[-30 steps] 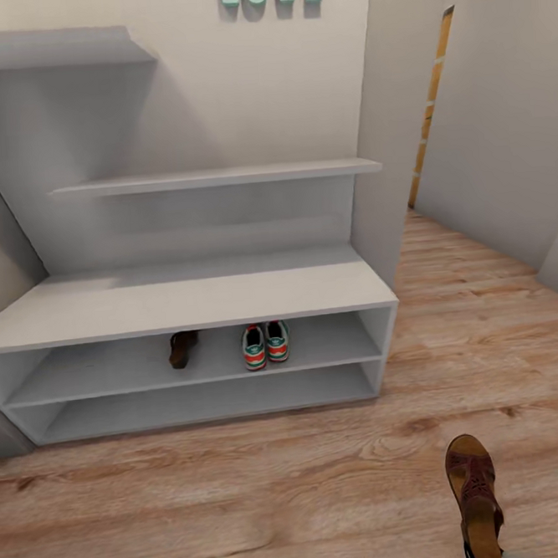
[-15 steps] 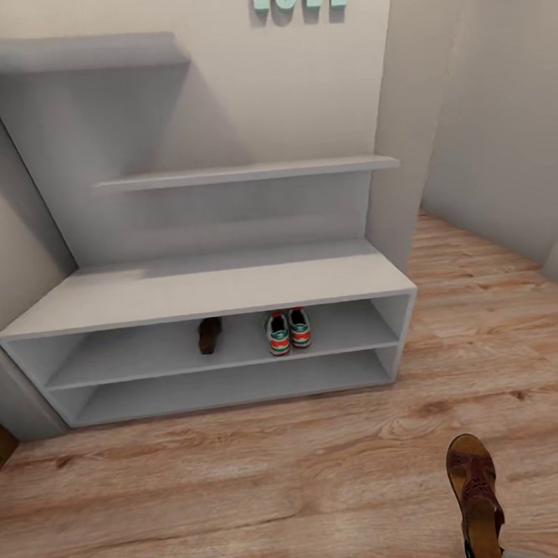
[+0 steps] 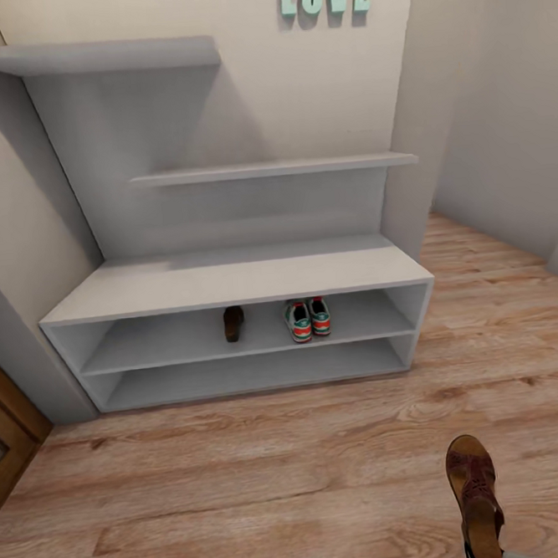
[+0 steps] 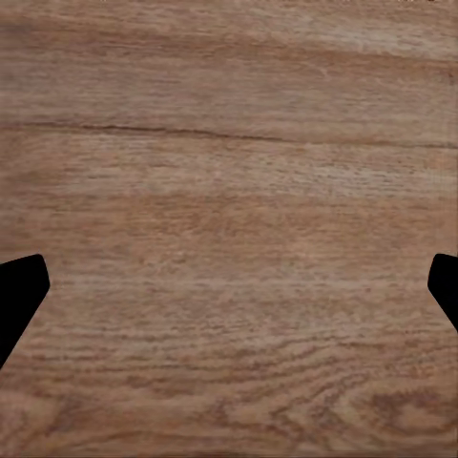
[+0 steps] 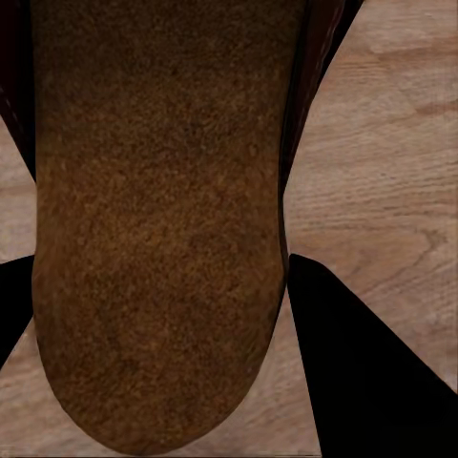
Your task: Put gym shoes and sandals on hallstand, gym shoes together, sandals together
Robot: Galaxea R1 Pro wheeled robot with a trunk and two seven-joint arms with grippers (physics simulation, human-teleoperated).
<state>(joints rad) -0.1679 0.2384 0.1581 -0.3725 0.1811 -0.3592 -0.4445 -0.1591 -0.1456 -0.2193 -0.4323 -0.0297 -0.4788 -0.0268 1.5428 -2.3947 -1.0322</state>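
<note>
My left gripper (image 4: 229, 296) hangs spread wide over bare wood floor (image 3: 245, 483). Ahead stands the white shoe rack (image 3: 237, 278); on its upper shelf sit one brown sandal (image 3: 233, 323) and, apart to its right, two sneakers (image 3: 307, 319) side by side. My right gripper (image 5: 162, 315) is clamped on the second sandal (image 3: 474, 498).

On the upper shelf of the shoe rack (image 3: 229, 281) one sandal (image 3: 233, 323) lies left of the two sneakers (image 3: 307, 319), which stand side by side. Another sandal (image 3: 475, 498) is above the floor (image 3: 245, 483), before the rack, at the right.
</note>
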